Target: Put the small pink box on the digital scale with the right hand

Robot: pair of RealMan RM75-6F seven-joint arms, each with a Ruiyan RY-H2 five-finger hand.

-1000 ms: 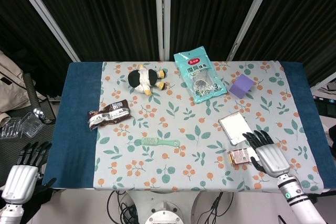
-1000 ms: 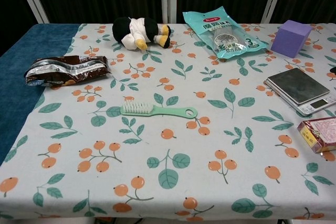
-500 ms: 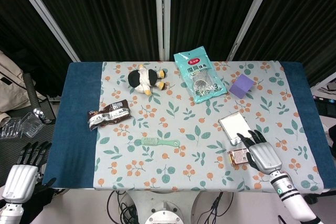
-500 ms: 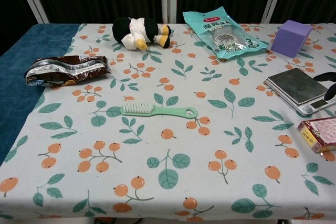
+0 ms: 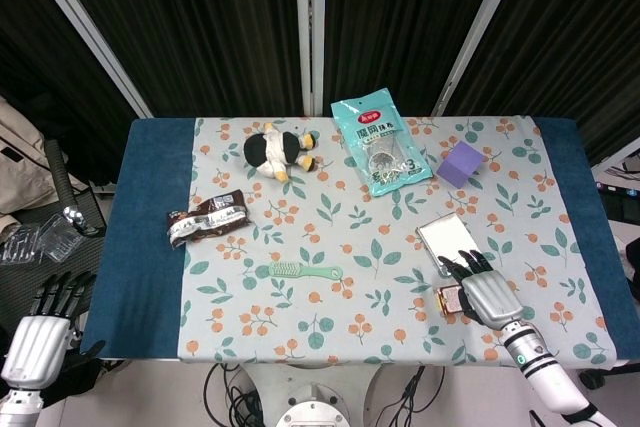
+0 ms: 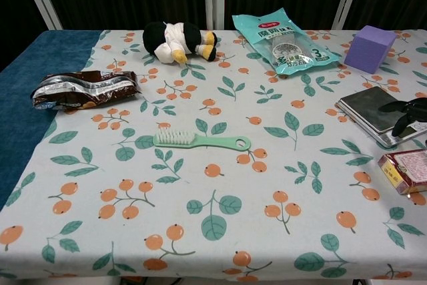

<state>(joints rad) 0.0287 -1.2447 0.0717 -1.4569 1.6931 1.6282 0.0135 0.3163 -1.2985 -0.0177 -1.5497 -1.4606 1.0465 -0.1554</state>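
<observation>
Right hand released, fingers spread, hovering over small pink box lying on surface just under its palm; digital scale just ahead. Risk: fingertips clip scale or shove box away.

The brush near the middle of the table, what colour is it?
Mint green brush, clearest in the chest view.
</observation>
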